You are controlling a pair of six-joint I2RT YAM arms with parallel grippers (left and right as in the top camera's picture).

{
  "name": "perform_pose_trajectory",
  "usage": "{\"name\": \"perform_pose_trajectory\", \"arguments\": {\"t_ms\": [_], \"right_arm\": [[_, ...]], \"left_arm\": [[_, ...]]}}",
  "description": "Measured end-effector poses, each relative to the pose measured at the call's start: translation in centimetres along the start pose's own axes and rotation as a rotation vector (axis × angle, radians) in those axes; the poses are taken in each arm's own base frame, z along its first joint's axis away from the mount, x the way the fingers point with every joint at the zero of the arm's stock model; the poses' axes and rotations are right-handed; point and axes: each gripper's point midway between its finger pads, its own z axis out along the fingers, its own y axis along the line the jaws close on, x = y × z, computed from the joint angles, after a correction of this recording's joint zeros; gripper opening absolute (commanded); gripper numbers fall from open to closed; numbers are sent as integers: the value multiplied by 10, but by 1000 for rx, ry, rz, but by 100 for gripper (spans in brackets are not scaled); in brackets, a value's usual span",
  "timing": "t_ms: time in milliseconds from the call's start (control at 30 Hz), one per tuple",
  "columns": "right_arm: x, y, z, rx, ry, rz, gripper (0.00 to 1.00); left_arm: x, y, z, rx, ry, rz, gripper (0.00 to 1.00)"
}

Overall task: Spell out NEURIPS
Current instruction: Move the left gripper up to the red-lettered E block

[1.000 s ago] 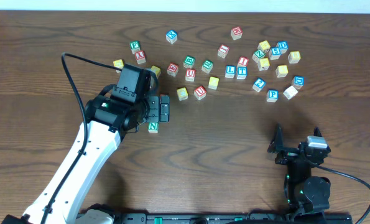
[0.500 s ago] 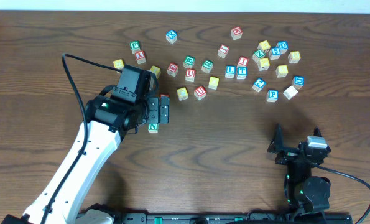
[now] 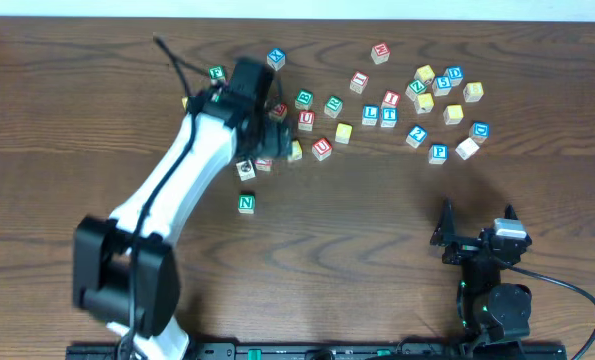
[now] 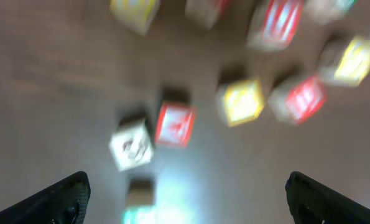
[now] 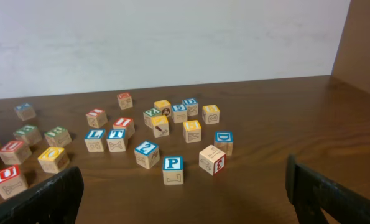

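Observation:
The green N cube (image 3: 245, 203) stands alone on the table in front of the scattered cubes; it shows blurred at the bottom of the left wrist view (image 4: 140, 200). Just beyond it lie a pale cube (image 3: 245, 168) and a red-faced cube (image 3: 264, 163). My left arm (image 3: 192, 150) stretches over the left end of the scatter. My left gripper (image 4: 186, 185) is open with nothing in it. A red U cube (image 3: 322, 148) and a blue P cube (image 5: 173, 168) lie among the others. My right gripper (image 3: 477, 213) rests open and empty at the near right.
Many other letter cubes are strewn across the far half of the table, from a green-faced one (image 3: 216, 73) at the left to a blue-faced one (image 3: 479, 130) at the right. A black cable (image 3: 172, 55) loops off the left arm.
My left arm has swung away from the N cube, up and over the left end of the scatter. A pale cube and a red cube now show just beyond N. The right arm is still.

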Motion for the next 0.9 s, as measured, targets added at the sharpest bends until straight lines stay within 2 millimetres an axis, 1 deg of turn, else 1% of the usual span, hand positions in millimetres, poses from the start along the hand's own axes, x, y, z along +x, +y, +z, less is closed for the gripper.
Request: {"name": "perform_pose_trajectory", "arguments": {"t_ms": [200, 300, 367, 433, 533, 567, 633, 700, 800, 900], "right_arm": [[0, 0, 0, 0, 0, 0, 99], [0, 0, 0, 0, 0, 0, 99], [0, 0, 0, 0, 0, 0, 99], [0, 0, 0, 0, 0, 0, 99], [0, 0, 0, 0, 0, 0, 99], [0, 0, 0, 0, 0, 0, 99], [0, 0, 0, 0, 0, 0, 99], [0, 0, 0, 0, 0, 0, 99], [0, 0, 0, 0, 0, 0, 99], [0, 0, 0, 0, 0, 0, 99]], "left_arm": [[-61, -28, -9, 60, -101, -175, 98], [-76, -35, -8, 81, -119, -304, 98], [-77, -37, 1, 79, -107, -413, 98], [-73, -36, 12, 59, -87, -508, 94], [-65, -38, 34, 13, -66, -634, 95], [-61, -40, 41, -2, -61, -666, 100], [-57, -48, 51, -13, -62, -706, 98], [-56, -57, 57, -11, -76, -719, 98], [-54, -66, 57, -14, -98, -728, 98], [-55, -66, 56, -19, -115, -739, 98]]}}
